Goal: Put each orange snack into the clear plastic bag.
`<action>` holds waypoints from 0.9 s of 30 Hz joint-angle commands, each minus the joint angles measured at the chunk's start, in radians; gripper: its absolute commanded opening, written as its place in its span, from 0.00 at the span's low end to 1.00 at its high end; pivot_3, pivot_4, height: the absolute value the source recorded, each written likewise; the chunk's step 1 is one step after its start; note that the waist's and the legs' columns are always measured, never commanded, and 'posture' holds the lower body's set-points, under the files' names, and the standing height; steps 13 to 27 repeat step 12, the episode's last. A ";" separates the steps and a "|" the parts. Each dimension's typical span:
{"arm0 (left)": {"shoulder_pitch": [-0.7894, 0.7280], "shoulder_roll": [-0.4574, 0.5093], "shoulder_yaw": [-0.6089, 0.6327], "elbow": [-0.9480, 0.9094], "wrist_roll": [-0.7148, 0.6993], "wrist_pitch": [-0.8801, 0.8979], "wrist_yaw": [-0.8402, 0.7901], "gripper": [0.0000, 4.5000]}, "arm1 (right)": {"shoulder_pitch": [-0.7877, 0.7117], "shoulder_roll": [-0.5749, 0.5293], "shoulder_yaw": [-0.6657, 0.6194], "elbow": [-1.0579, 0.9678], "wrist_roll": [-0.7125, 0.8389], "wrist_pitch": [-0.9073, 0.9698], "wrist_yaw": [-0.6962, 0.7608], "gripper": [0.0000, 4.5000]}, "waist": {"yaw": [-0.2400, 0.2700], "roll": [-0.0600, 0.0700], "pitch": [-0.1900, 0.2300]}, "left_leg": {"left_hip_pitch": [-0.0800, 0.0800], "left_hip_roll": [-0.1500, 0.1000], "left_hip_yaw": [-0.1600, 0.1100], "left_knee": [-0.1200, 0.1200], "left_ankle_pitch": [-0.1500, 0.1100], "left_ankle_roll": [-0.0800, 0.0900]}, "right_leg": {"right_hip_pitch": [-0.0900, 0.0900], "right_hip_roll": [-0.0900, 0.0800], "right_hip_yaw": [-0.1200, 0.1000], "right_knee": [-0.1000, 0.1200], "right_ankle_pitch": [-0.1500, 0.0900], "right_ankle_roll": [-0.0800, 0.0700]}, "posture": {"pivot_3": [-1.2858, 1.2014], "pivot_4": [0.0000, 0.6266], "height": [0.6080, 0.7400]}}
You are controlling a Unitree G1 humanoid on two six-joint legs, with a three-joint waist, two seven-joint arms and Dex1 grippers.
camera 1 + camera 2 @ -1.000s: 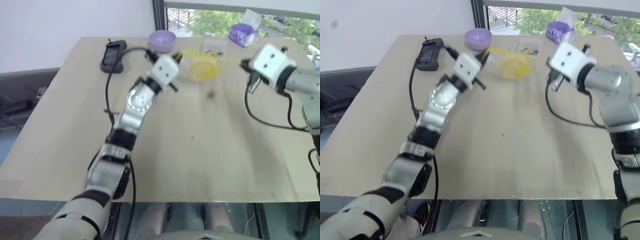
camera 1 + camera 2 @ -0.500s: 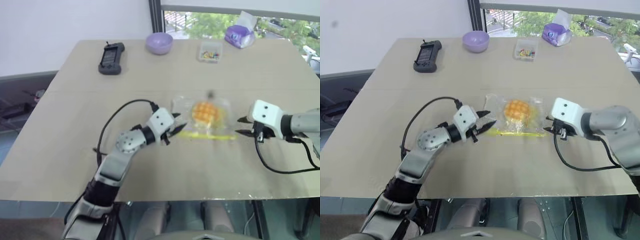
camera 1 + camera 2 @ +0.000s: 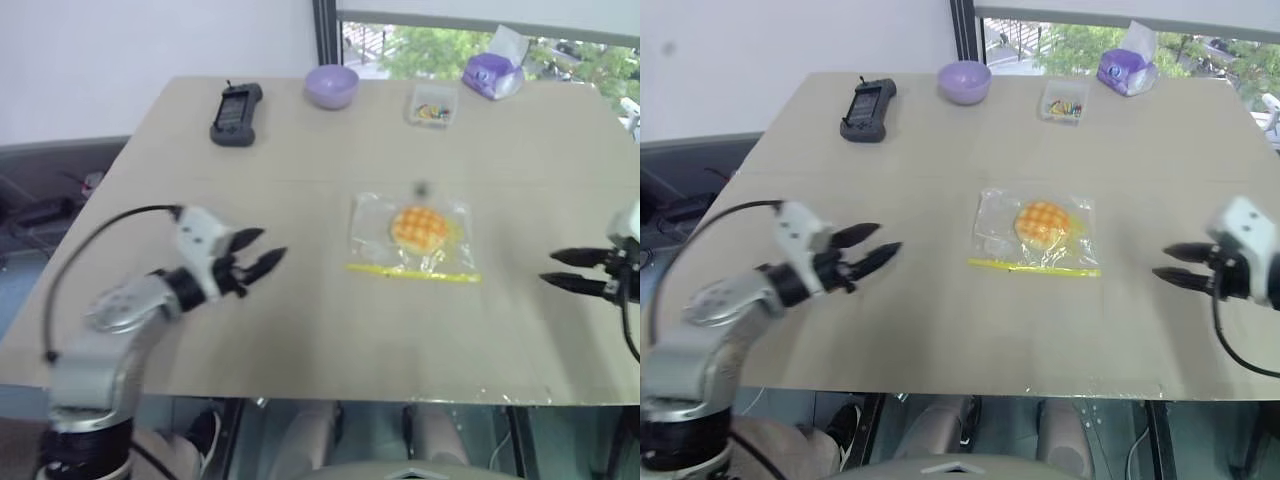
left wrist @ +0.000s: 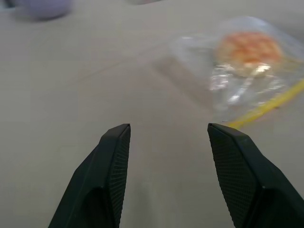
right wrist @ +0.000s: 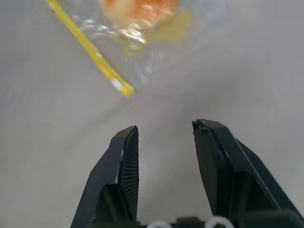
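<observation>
One snack (image 3: 1042, 220) is being kept inside the clear bag (image 3: 1034, 233), which is lying flat near the middle of the table (image 3: 970, 330) with its yellow seal strip (image 3: 1033, 267) along the edge nearest the robot. The snack is round and golden-orange, with a grid pattern on top. No writing or label is being shown legibly on the bag or on anything else.

At the far edge of the table, a small clear box (image 3: 1063, 103) is being seen with colourful bits inside, a lilac bowl (image 3: 965, 81) is standing to its left with its contents not being shown, and a purple packet (image 3: 1127, 66) with white tissue poking out is resting near the window. A black handheld device (image 3: 868, 103) is lying towards the far left corner.

Both grippers are being held apart from the bag, clear of it on either side. The left gripper (image 3: 876, 247) is being held with its fingers spread and nothing between them, and the right gripper (image 3: 1172, 265) is likewise being held parted and empty.

The table is a plain beige surface. Behind it, a white wall and a window with green trees outside are being shown.
</observation>
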 commanded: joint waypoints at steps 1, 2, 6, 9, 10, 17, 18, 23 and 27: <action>0.084 0.054 0.118 -0.054 -0.035 -0.009 -0.055 0.61 | -0.012 0.046 -0.208 0.108 0.132 -0.063 0.059 0.44 | -0.005 0.000 0.000 | 0.001 0.000 0.000 0.000 0.000 0.000 | 0.001 0.000 0.000 -0.001 0.000 0.000 | 0.52 0.24 1.00; 0.108 0.066 0.137 -0.049 -0.040 -0.021 -0.071 0.61 | -0.014 0.039 -0.228 0.159 0.148 -0.071 0.087 0.44 | -0.007 0.001 0.001 | 0.004 0.000 0.002 -0.001 -0.002 0.003 | 0.003 0.000 0.001 -0.001 0.000 0.000 | 0.52 0.24 1.00; 0.135 0.087 0.175 -0.023 -0.079 -0.055 -0.119 0.61 | -0.011 0.007 -0.228 0.284 0.159 -0.102 0.148 0.44 | -0.007 0.002 0.002 | 0.021 0.003 0.002 -0.006 -0.003 0.005 | 0.021 0.001 -0.001 -0.008 0.000 -0.001 | 0.52 0.24 1.00; 0.130 0.099 0.169 -0.014 -0.085 -0.076 -0.135 0.61 | -0.014 0.021 -0.193 0.293 0.160 -0.151 0.164 0.44 | -0.007 0.003 0.001 | 0.020 0.005 0.001 -0.007 -0.003 0.005 | 0.022 0.002 -0.002 -0.012 0.001 -0.002 | 0.52 0.24 1.00; 0.128 0.100 0.167 -0.016 -0.089 -0.080 -0.136 0.61 | -0.011 0.028 -0.183 0.282 0.164 -0.160 0.169 0.44 | -0.008 0.003 0.001 | 0.020 0.004 0.001 -0.007 -0.003 0.005 | 0.022 0.002 -0.002 -0.013 0.001 -0.002 | 0.52 0.24 1.00; 0.131 0.104 0.163 -0.026 -0.113 -0.071 -0.145 0.61 | -0.012 0.040 -0.170 0.252 0.182 -0.149 0.161 0.44 | -0.009 0.003 0.001 | 0.019 0.005 0.001 -0.007 -0.003 0.005 | 0.022 0.002 -0.002 -0.014 0.001 -0.002 | 0.52 0.24 1.00; 0.131 0.104 0.163 -0.026 -0.113 -0.071 -0.145 0.61 | -0.012 0.040 -0.170 0.252 0.182 -0.149 0.161 0.44 | -0.009 0.003 0.001 | 0.019 0.005 0.001 -0.007 -0.003 0.005 | 0.022 0.002 -0.002 -0.014 0.001 -0.002 | 0.52 0.24 1.00; 0.131 0.104 0.163 -0.026 -0.113 -0.071 -0.145 0.61 | -0.012 0.040 -0.170 0.252 0.182 -0.149 0.161 0.44 | -0.009 0.003 0.001 | 0.019 0.005 0.001 -0.007 -0.003 0.005 | 0.022 0.002 -0.002 -0.014 0.001 -0.002 | 0.52 0.24 1.00; 0.131 0.104 0.163 -0.026 -0.113 -0.071 -0.145 0.61 | -0.012 0.040 -0.170 0.252 0.182 -0.149 0.161 0.44 | -0.009 0.003 0.001 | 0.019 0.005 0.001 -0.007 -0.003 0.005 | 0.022 0.002 -0.002 -0.014 0.001 -0.002 | 0.52 0.24 1.00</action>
